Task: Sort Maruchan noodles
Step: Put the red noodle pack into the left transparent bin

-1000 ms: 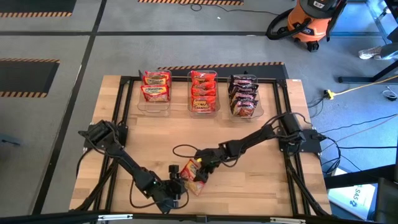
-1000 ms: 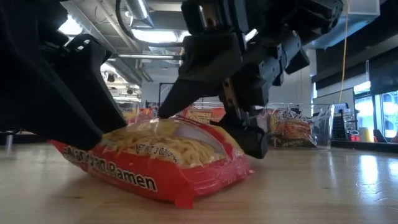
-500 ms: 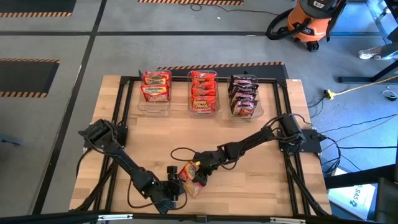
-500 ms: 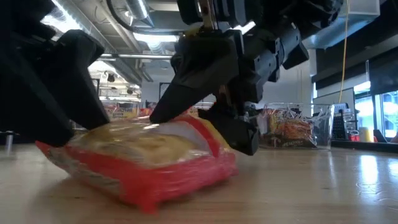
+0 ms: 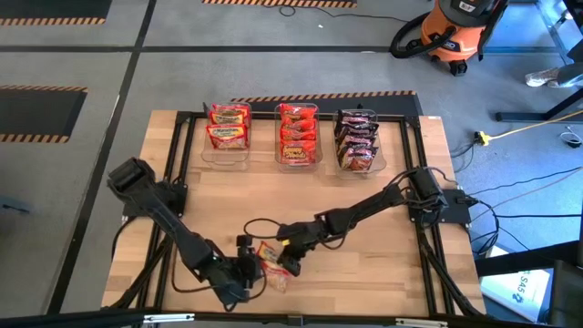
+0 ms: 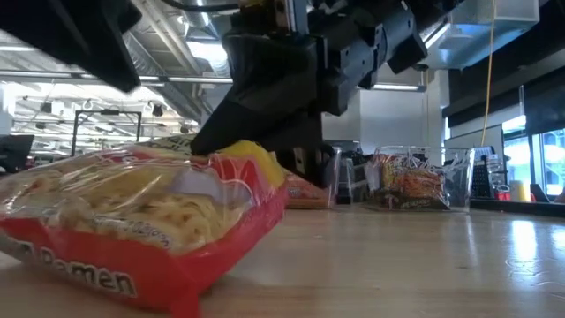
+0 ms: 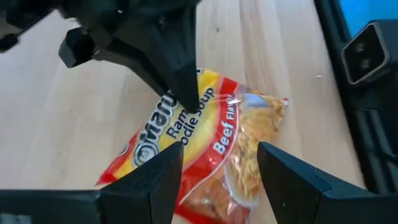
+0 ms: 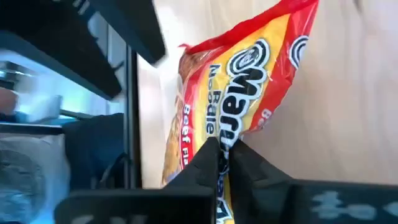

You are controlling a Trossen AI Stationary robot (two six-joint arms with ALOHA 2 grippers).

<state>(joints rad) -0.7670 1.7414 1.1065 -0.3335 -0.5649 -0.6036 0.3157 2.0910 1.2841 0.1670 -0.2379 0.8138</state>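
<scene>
Right tool [image 8: 219,163] pinches the noodle packet [image 8: 245,93]; left tool [image 7: 217,180] hovers half open.

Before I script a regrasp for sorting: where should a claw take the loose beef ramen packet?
By a thin sealed end, coming from the side: the beef ramen packet is tilted up at one end, its middle bulky. The right claw already pinches one edge.

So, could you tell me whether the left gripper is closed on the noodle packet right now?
No, the left gripper is open, its fingers apart over the noodle packet, while the right gripper pinches it.
</scene>
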